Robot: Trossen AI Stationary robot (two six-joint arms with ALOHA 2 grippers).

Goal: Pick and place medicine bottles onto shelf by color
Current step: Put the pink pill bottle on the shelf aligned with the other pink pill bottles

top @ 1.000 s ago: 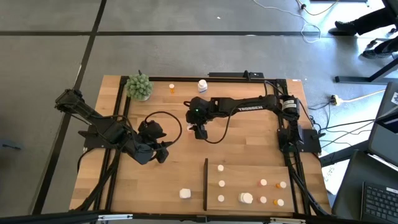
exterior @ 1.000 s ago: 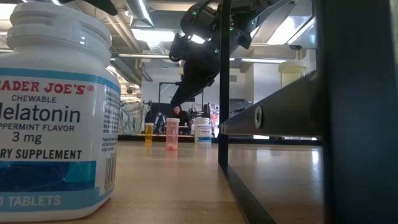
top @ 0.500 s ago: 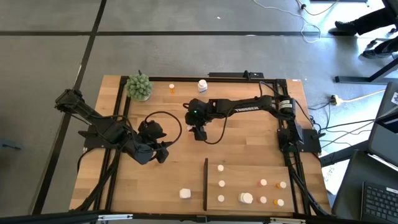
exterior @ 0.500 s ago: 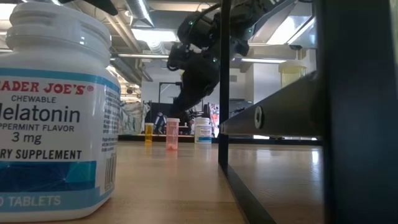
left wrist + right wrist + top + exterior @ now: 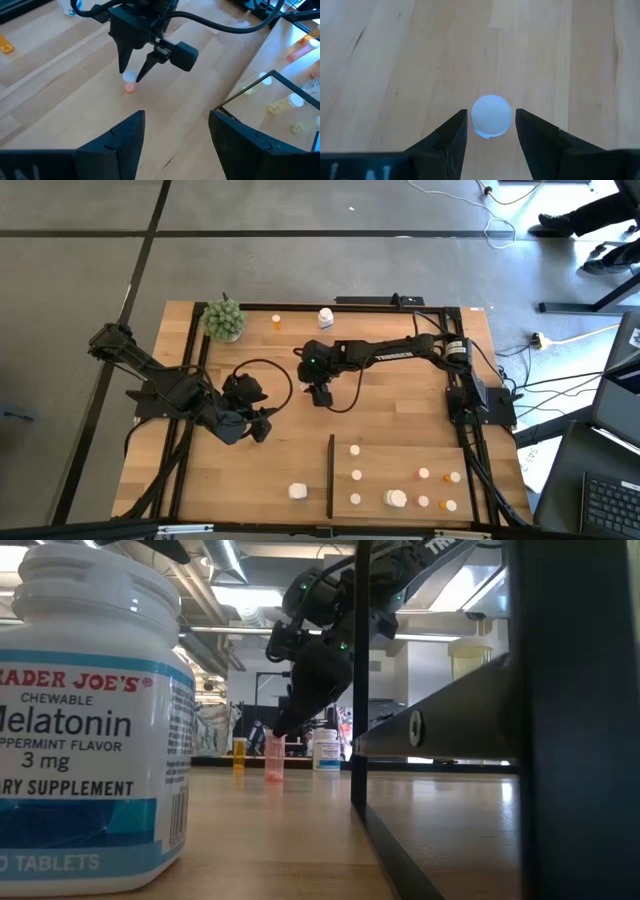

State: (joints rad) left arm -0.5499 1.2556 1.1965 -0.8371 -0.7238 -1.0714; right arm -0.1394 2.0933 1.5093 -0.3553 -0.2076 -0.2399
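A small pinkish-orange medicine bottle (image 5: pixel 130 86) with a white cap (image 5: pixel 491 116) stands upright in the middle of the table. My right gripper (image 5: pixel 320 393) is open and points down over it, one finger on each side of the cap with a small gap to each. My left gripper (image 5: pixel 262 425) hangs open over the table's left part and holds nothing. The shelf (image 5: pixel 400 455), with a black strip (image 5: pixel 331 475) along its left side, lies at the near right. Several white and orange bottles stand on it.
A white melatonin bottle (image 5: pixel 297 491) stands near the front edge, left of the shelf. An orange bottle (image 5: pixel 277 322), a white bottle (image 5: pixel 325 317) and a green plant ball (image 5: pixel 224 318) stand along the far edge. Bare wood lies between the arms.
My right gripper has sunk toward the pinkish-orange bottle, so its fingertips now stand at the height of the cap. Its fingers have kept the same gap. The bottle has stayed in place.
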